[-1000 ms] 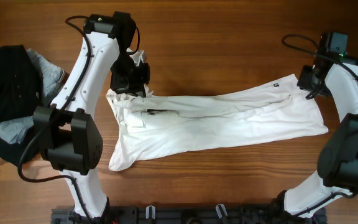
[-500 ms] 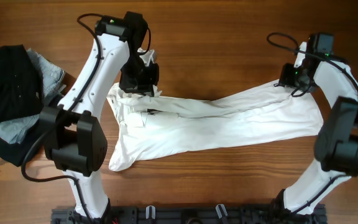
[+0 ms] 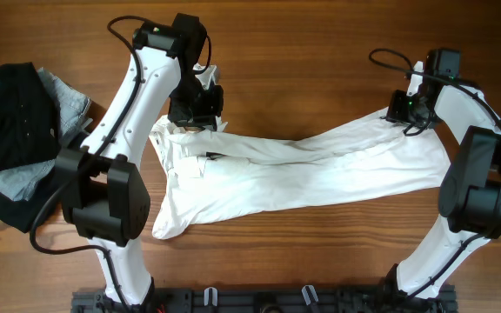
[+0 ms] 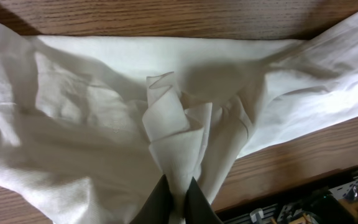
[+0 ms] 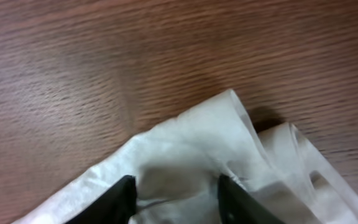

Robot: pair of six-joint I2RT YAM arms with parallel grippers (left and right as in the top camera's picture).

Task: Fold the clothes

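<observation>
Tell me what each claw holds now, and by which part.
Left claw pinches a bunched fold at the far left end of the white T-shirt. Right claw straddles its far right corner, jaws apart; whether it grips cannot be told.

1. We see a brown wooden table (image 3: pixel 320 35).
2. The white T-shirt (image 3: pixel 303 174) lies stretched on it between the left gripper (image 3: pixel 195 120) and the right gripper (image 3: pixel 402 113).
3. Well outboard of the left gripper, a blue-grey cloth (image 3: pixel 72 104) lies under a black garment (image 3: pixel 16 113).

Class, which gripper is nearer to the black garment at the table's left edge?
Left. The left gripper pinches the white T-shirt at the end closest to the black garment. The right gripper is at the shirt's opposite end, across the table.
</observation>
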